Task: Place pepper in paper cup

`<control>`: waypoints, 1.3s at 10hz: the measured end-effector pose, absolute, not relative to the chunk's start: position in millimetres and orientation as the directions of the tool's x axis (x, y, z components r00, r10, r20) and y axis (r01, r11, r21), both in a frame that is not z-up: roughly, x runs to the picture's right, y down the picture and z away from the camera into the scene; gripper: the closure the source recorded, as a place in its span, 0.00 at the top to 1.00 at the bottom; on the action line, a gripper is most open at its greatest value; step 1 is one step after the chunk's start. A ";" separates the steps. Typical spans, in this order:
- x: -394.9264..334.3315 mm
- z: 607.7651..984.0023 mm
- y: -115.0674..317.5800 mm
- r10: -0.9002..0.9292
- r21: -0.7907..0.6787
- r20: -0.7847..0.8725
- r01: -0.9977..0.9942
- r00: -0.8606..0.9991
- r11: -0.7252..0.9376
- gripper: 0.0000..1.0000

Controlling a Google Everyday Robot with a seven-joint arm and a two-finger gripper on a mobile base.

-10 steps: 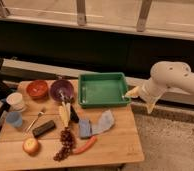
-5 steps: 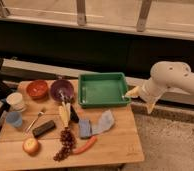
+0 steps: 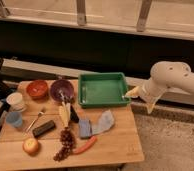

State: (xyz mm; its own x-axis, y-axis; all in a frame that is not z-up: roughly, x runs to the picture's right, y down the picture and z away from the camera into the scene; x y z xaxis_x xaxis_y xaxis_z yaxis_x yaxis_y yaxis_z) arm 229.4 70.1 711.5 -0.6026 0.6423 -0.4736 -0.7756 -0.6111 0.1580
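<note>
Dim, warm light falls evenly on the table (image 3: 116,141), the hand (image 3: 141,99) pale beside its right edge.

orange-red pepper (image 3: 85,145), off-white paper cup (image 3: 16,101), green tray (image 3: 104,90); cream claw (image 3: 141,99) right of tray.

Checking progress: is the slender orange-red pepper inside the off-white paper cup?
Out: pepper lies on the wooden table, apart from the cup; gripper hangs beside the green tray.

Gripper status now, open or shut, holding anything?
Gripper: open, holding nothing, just off the right end of the green tray. The pepper lies on the table.
</note>
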 end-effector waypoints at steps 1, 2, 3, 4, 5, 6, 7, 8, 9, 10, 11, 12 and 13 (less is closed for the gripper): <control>229.4 711.5 70.1 0.642 0.158 -0.474 -0.776 -0.603 -0.611 0.80; 229.4 711.5 70.1 0.642 0.158 -0.474 -0.776 -0.603 -0.611 0.80; 229.4 711.5 70.1 0.642 0.158 -0.474 -0.776 -0.603 -0.611 0.80; 229.4 711.5 70.1 0.642 0.158 -0.474 -0.776 -0.603 -0.611 0.80; 229.4 711.5 70.1 0.642 0.158 -0.474 -0.776 -0.603 -0.611 0.80; 229.7 711.1 69.4 0.641 0.156 -0.474 -0.774 -0.604 -0.614 0.80; 230.4 709.9 68.8 0.648 0.147 -0.475 -0.780 -0.595 -0.608 0.80; 228.9 706.9 65.1 0.659 0.137 -0.473 -0.788 -0.584 -0.600 0.80; 219.9 703.6 58.1 0.677 0.121 -0.477 -0.805 -0.560 -0.581 0.80; 204.8 702.6 52.5 0.695 0.102 -0.484 -0.823 -0.532 -0.559 0.80; 187.5 703.2 50.6 0.710 0.084 -0.496 -0.841 -0.500 -0.534 0.80; 166.7 703.2 52.1 0.724 0.061 -0.514 -0.862 -0.460 -0.504 0.80; 147.5 702.4 55.8 0.736 0.040 -0.530 -0.879 -0.422 -0.476 0.80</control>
State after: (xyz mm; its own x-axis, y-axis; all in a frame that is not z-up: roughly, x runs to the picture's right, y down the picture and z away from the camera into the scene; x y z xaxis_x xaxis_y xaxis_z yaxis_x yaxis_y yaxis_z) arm 147.5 55.8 702.4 -0.4221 0.7357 -0.5297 -0.8787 -0.4757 0.0395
